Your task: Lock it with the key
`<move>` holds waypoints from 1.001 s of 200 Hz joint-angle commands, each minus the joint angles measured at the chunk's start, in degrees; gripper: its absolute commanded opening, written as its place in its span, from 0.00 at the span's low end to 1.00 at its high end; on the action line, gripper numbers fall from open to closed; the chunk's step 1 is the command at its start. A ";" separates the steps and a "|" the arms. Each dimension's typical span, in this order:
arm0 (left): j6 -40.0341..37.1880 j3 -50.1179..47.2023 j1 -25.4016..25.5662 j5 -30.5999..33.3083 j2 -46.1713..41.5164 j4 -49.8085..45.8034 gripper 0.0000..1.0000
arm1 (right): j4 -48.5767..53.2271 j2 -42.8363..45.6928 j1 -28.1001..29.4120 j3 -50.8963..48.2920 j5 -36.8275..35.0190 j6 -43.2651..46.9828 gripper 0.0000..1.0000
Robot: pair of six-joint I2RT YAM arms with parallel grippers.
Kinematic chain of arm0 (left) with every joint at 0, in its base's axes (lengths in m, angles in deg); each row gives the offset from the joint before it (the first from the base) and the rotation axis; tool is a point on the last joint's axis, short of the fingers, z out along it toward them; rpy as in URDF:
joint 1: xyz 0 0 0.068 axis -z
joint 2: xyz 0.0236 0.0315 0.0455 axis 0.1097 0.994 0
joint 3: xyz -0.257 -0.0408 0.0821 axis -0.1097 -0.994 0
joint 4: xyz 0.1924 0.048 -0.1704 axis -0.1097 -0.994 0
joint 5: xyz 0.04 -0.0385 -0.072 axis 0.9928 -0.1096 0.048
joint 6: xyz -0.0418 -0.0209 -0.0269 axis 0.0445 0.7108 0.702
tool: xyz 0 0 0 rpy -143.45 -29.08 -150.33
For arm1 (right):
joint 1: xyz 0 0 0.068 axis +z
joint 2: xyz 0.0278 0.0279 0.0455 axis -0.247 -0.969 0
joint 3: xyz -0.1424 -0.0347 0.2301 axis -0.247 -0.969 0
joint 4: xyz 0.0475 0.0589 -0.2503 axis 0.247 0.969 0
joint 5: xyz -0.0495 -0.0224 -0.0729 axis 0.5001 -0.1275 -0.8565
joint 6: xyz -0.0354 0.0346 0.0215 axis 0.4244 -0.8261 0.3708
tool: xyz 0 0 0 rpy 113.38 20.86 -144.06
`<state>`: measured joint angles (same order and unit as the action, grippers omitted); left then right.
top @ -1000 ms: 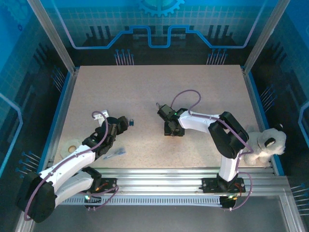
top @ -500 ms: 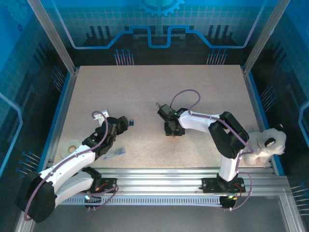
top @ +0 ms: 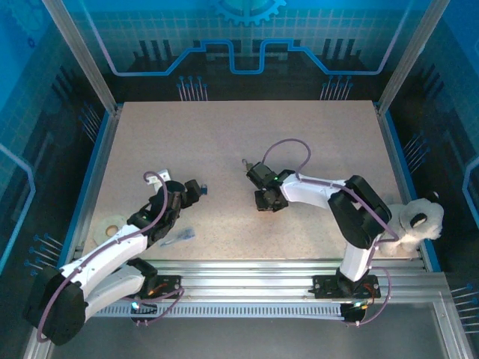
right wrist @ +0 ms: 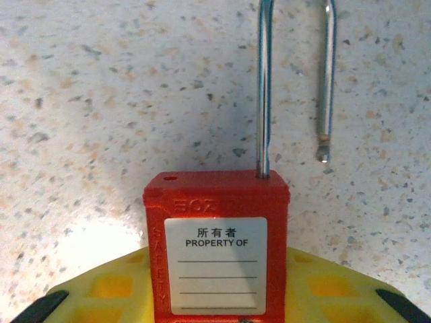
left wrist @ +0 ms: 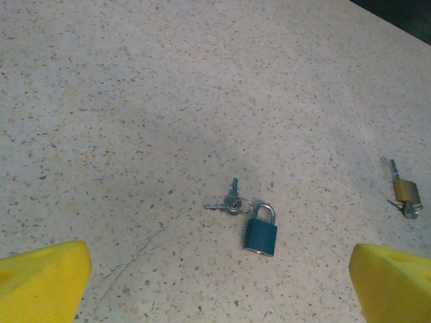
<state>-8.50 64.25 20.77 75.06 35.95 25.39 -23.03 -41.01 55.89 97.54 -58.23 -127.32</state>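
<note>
The key is tiny, on a small ring, and lies on the speckled table touching the shackle of a small teal padlock. My left gripper is open, its yellow fingertips wide apart, with the key some way ahead of them. In the top view this gripper sits left of centre. My right gripper is shut on the red padlock, which stands between its yellow pads. The silver shackle is open, its free end hanging clear of the body.
A small brass padlock with a key in it lies further off to the right. A white plush toy sits at the table's right edge and a tape roll at the left. A bluish-grey object lies by the left arm.
My right gripper's jaws have narrowed onto the red padlock and its wrist has shifted slightly. The left arm has not moved.
</note>
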 commanded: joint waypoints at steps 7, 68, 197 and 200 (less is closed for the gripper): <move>-1.17 -1.22 0.28 -3.43 -2.82 2.64 0.99 | -5.45 7.95 -0.02 -2.38 3.84 6.96 0.00; 0.27 -3.29 0.59 -17.92 -9.18 10.06 0.99 | -10.55 18.38 -0.84 -4.72 18.33 16.03 0.00; 11.27 -1.13 0.70 -39.35 -5.67 24.67 0.99 | -31.61 26.92 -0.91 -16.81 49.10 17.15 0.00; 11.48 -1.12 0.70 -39.78 -5.50 25.06 0.99 | -31.85 26.89 -0.89 -16.88 49.42 17.13 0.00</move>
<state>-0.17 61.63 21.10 40.57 29.03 45.26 -49.68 -15.76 55.75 81.59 -14.41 -110.34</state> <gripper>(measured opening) 0.992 0.361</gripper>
